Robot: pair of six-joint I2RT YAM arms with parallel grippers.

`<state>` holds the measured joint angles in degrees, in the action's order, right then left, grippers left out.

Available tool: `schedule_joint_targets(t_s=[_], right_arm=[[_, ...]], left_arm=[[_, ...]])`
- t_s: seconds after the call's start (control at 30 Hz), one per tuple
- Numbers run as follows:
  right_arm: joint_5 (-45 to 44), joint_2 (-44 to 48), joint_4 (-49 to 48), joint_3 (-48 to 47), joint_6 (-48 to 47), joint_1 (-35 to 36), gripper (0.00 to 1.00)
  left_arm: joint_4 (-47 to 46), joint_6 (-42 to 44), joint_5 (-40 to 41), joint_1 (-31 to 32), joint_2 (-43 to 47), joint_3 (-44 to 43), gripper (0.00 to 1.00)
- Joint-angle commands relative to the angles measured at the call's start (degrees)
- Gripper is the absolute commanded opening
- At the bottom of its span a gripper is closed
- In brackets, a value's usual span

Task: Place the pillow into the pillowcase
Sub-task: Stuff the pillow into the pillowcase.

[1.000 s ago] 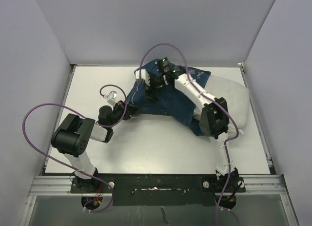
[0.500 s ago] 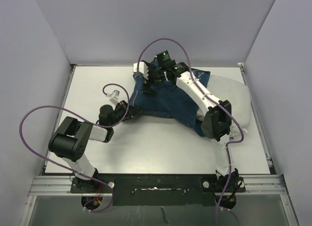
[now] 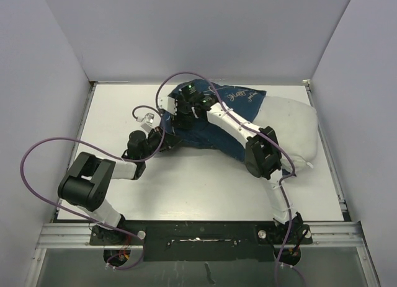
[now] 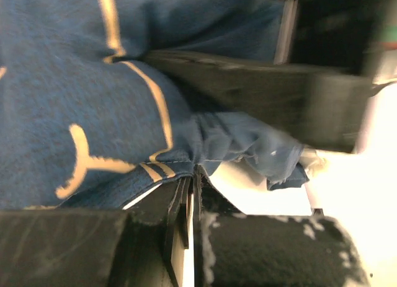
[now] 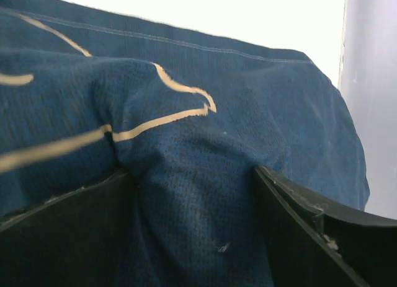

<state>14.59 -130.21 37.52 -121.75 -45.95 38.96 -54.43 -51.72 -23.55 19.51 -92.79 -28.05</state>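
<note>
Pillow (image 3: 293, 123) far right on worktop (image 3: 205, 181), right part bare, left end under pillowcase (image 3: 211, 137); inside or merely covered, cannot tell. Judged soft, light, bulky, likely to squash and bunch at opening. Case limp, slides easily. Best hold: case hem either side of mouth, pillow by a corner. Left hand (image 3: 162, 137) clenched on pillowcase hem at near-left edge. Right hand (image 3: 180, 113) closing on bunched fold of pillowcase. Case mouth hidden by right arm; wrist views close, partly blurred, mostly cloth.
</note>
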Motion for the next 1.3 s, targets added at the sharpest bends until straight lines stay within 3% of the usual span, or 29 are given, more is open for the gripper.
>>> schedule_joint_targets(t_s=[0.0, 0.1, 0.17, 0.2, 0.3, 0.43, 0.57, 0.67, 0.8, 0.9, 1.03, 1.27], right_arm=[[-20.3, -6.9, -15.7, 2.4, 0.4, 0.6, 0.71], [-20.6, -9.2, -16.2, -0.5, 6.6, 0.1, 0.67], [-11.1, -8.2, -11.5, -1.5, 11.9, -1.0, 0.69], [-5.0, -7.6, -8.5, -1.6, 13.8, -1.7, 0.72], [14.8, -5.0, -2.7, -4.6, 18.4, -4.5, 0.98], [26.0, 1.3, -1.8, -4.9, 15.9, -8.1, 0.98], [30.1, 5.4, 1.6, -9.4, 11.7, -12.6, 0.98], [37.0, 7.7, 6.8, -10.2, 5.6, -15.6, 0.98], [37.8, 10.8, 11.3, -5.6, -4.5, -15.7, 0.98], [34.4, 10.6, 9.7, -3.8, -5.5, -14.2, 0.98], [28.6, 8.3, 6.6, -4.5, -5.4, -10.9, 0.98], [21.2, 3.2, 3.4, -6.5, -6.4, -5.9, 0.98]], left_arm=[[-5.7, -1.2, -2.0, 4.4, 1.4, -8.7, 0.00], [-9.4, -4.1, -1.2, 7.3, -3.3, -11.1, 0.00], [-13.4, -6.4, 0.5, 8.2, -6.8, -10.7, 0.00], [-15.3, -7.6, 1.6, 8.3, -8.8, -10.4, 0.00], [-19.9, -10.2, 5.8, 8.1, -14.7, -10.5, 0.00], [-22.6, -10.5, 6.0, 7.9, -16.0, -12.3, 0.00], [-10.3, -5.4, 5.3, 6.4, -6.0, -7.7, 0.01], [2.6, -4.1, 7.1, 4.3, 2.5, -3.8, 0.29], [19.0, -4.2, 8.7, -0.1, 9.7, -2.0, 0.55], [23.2, -5.7, 6.2, -3.8, 9.1, -1.5, 0.67], [18.3, -6.1, 3.6, -5.9, 4.5, -1.6, 0.74], [3.4, -6.4, 5.3, -6.3, -8.5, -5.6, 0.74]])
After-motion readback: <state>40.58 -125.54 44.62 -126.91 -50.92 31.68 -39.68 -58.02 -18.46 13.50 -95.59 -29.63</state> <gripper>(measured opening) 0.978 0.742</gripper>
